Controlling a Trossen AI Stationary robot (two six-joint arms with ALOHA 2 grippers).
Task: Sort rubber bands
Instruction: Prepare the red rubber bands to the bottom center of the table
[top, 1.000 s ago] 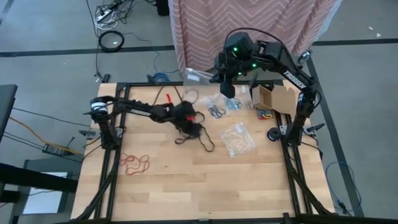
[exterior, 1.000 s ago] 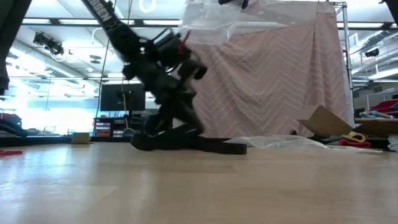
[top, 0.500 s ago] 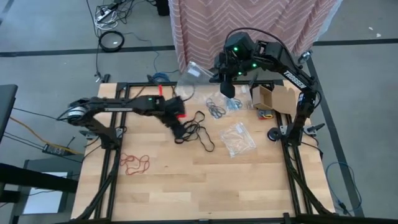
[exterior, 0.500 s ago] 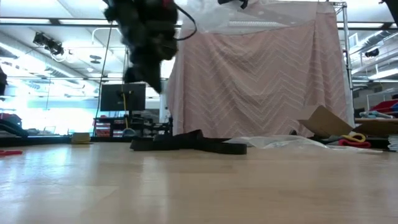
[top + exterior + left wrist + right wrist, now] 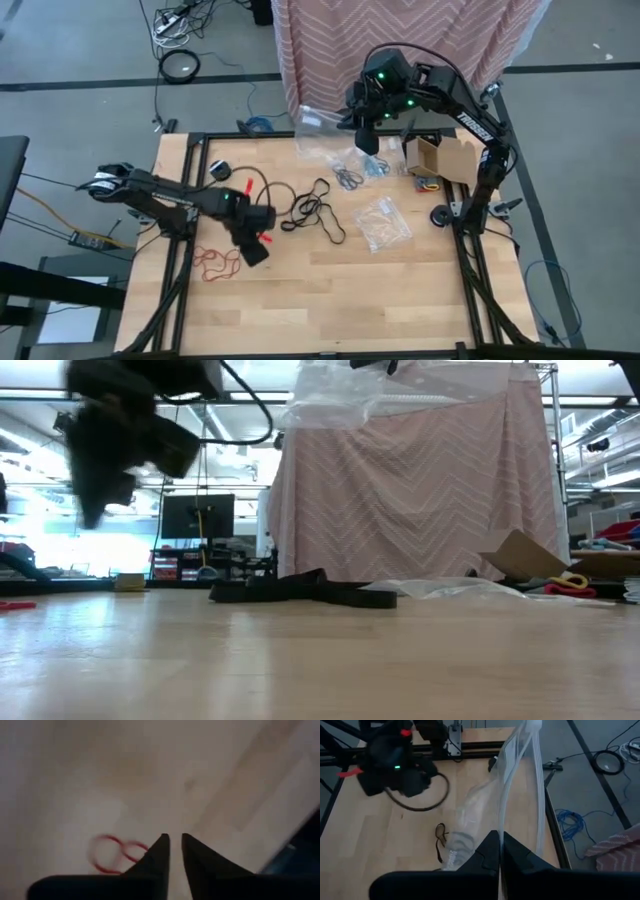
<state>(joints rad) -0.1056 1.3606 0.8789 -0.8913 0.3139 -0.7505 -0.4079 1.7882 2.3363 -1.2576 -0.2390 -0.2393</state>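
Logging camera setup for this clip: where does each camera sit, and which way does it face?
High: overhead, steeply down at an angle; both arms, table.
Low: table height, level toward the curtain; left arm blurred.
Left wrist: down past its fingers at red rubber bands.
Right wrist: past shut fingers pinching a clear bag.
Shared: high and left wrist both show the red bands.

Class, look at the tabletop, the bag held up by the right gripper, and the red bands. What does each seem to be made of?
Tabletop: pale wood, matt, with plank seams and grain.
Bag pinched in the right gripper: thin clear plastic film, see-through and creased.
Red bands: probably rubber, thin limp loops lying flat.
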